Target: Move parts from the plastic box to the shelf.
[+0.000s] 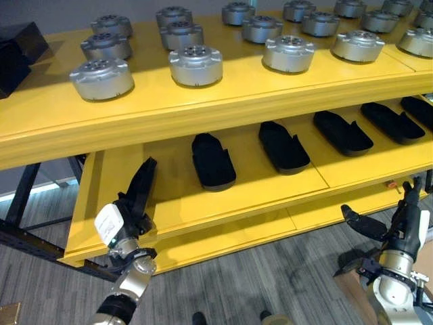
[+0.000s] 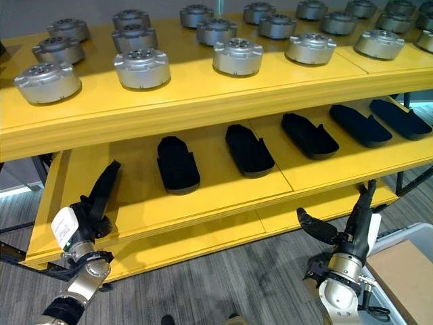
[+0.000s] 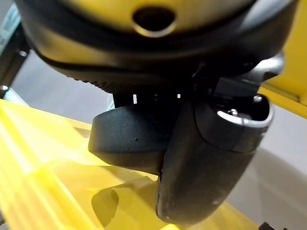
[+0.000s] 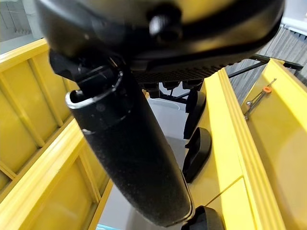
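Several black moulded parts (image 1: 213, 162) lie in a row on the middle level of the yellow shelf (image 1: 223, 108); three of them (image 4: 196, 151) also show past my right thumb in the right wrist view. Round silver parts (image 1: 196, 66) fill the top level. My left hand (image 1: 139, 196) is raised by the left end of the middle level, fingers straight, holding nothing. My right hand (image 1: 406, 217) stands below the shelf's right front edge, fingers straight up and thumb spread, empty. The rim of a light plastic box (image 2: 399, 237) shows at the lower right.
A brown cardboard sheet (image 2: 406, 271) lies in the box. A lower yellow level (image 1: 270, 230) juts out between my hands over grey carpet (image 1: 270, 277). A dark block (image 1: 20, 51) sits at the top level's far left.
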You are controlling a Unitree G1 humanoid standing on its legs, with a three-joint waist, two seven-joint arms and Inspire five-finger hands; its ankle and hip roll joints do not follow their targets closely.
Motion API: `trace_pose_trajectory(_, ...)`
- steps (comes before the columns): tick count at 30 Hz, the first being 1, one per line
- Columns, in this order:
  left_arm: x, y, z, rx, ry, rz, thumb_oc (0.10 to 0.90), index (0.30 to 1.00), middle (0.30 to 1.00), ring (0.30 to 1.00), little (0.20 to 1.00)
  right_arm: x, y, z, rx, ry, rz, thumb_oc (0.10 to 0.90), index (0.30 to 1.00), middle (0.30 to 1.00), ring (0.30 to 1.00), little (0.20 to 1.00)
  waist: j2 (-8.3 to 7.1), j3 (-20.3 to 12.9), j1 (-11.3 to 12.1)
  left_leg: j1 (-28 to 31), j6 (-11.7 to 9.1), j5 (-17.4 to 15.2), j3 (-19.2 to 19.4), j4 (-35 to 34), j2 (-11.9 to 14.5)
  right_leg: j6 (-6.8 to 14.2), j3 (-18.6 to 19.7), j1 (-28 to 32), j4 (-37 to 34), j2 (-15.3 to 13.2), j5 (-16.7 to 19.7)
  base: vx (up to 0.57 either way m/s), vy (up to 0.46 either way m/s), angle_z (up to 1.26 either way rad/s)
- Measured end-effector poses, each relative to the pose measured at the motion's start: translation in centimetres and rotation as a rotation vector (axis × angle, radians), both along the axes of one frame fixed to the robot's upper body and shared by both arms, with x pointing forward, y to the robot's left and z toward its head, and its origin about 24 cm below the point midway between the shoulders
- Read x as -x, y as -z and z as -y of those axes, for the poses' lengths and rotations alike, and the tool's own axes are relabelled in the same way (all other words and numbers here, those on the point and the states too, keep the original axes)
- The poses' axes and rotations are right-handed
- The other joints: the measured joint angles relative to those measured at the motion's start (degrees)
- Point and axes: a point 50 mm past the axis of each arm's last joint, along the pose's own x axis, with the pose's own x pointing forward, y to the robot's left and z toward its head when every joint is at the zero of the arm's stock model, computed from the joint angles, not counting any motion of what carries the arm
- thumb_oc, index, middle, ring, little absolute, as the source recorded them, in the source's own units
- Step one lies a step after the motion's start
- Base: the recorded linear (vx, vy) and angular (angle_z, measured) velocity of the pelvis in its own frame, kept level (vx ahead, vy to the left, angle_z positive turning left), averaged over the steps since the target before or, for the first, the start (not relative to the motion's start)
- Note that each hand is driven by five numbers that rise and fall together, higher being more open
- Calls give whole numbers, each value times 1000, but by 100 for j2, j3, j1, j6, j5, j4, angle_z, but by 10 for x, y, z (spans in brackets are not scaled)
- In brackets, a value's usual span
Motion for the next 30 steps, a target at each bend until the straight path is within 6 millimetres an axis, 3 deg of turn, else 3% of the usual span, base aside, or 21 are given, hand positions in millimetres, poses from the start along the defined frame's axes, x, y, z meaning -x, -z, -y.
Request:
trace_pose_trajectory(14, -19, -4, -9, -20, -28, -61, 400, 300, 300, 300, 300, -2, 3, -1, 57, -72, -69, 900, 1000, 1000, 1000, 1000, 9, -3, -270, -2, 38, -11, 181, -1, 10, 30, 180, -104, 2, -13, 67, 23, 35, -6)
trace_pose_trajectory(15, -19, -4, -9, -16, -28, -66, 420, 327, 327, 327, 327, -3, 2, -1, 59, -75, -70, 900, 1000, 1000, 1000, 1000, 9, -3, -307, -3, 38, -12, 187, -1, 10, 30, 188, -120, 4, -13, 67, 0, 0, 0)
trace_pose_trajectory(18, -21, -2, -9, 88, -67, -63, 400, 300, 300, 300, 300, -3, 2, -1, 68, -90, -75, 900, 1000, 1000, 1000, 1000, 12, -1, -326, -5, 14, -32, 200, -1, 14, 32, 206, -148, 12, -12, 66, 26, 6, -3)
trace_pose_trajectory(19, -20, -1, -10, 128, -87, -59, 461, 385, 385, 385, 385, -3, 2, -1, 68, -94, -76, 900, 1000, 1000, 1000, 1000, 12, -1, -327, -5, 16, -32, 208, -1, 15, 32, 216, -149, 11, -11, 66, 30, -11, -5)
trace_pose_trajectory(21, -17, 4, -12, 193, -115, -72, 461, 385, 385, 385, 385, -3, 3, -2, 69, -99, -80, 900, 1000, 1000, 1000, 1000, 13, -1, -329, -3, 17, -31, 228, 0, 21, 34, 245, -150, 11, -8, 67, 32, -15, -7)
trace_pose_trajectory(22, -15, 10, -10, 229, -140, -72, 518, 465, 465, 465, 465, -3, 3, -2, 70, -104, -86, 900, 1000, 1000, 1000, 1000, 14, -2, -329, 5, 19, -23, 247, 1, 20, 36, 270, -150, 10, -8, 70, 36, -20, -7)
trace_pose_trajectory(23, -15, 11, -8, 238, -146, -67, 618, 605, 605, 605, 605, -3, 3, -1, 69, -104, -92, 900, 1000, 1000, 1000, 1000, 15, -2, -329, 4, 21, -23, 247, 0, 20, 36, 269, -150, 11, -8, 70, 37, -21, -4)
trace_pose_trajectory(24, -15, 12, -8, 251, -148, -65, 641, 638, 638, 638, 638, -4, 4, -1, 70, -106, -98, 900, 1000, 1000, 1000, 1000, 15, -3, -329, 6, 20, -23, 247, 1, 20, 36, 269, -147, 10, -7, 70, 0, 0, 0)
trace_pose_trajectory(25, -15, 12, -8, 265, -153, -60, 900, 1000, 1000, 1000, 1000, -4, 4, -1, 71, -111, -102, 900, 1000, 1000, 1000, 1000, 20, -4, -329, 7, 19, -21, 248, 1, 20, 36, 269, -147, 9, -6, 70, 0, 0, 0)
trace_pose_trajectory(30, -14, 15, -5, 288, -147, -77, 900, 1000, 1000, 1000, 1000, -4, 5, -2, 72, -120, -109, 900, 1000, 1000, 1000, 1000, 22, 0, -331, 7, 17, -21, 251, 0, 23, 43, 275, -150, 12, -6, 75, 4, -22, -1)
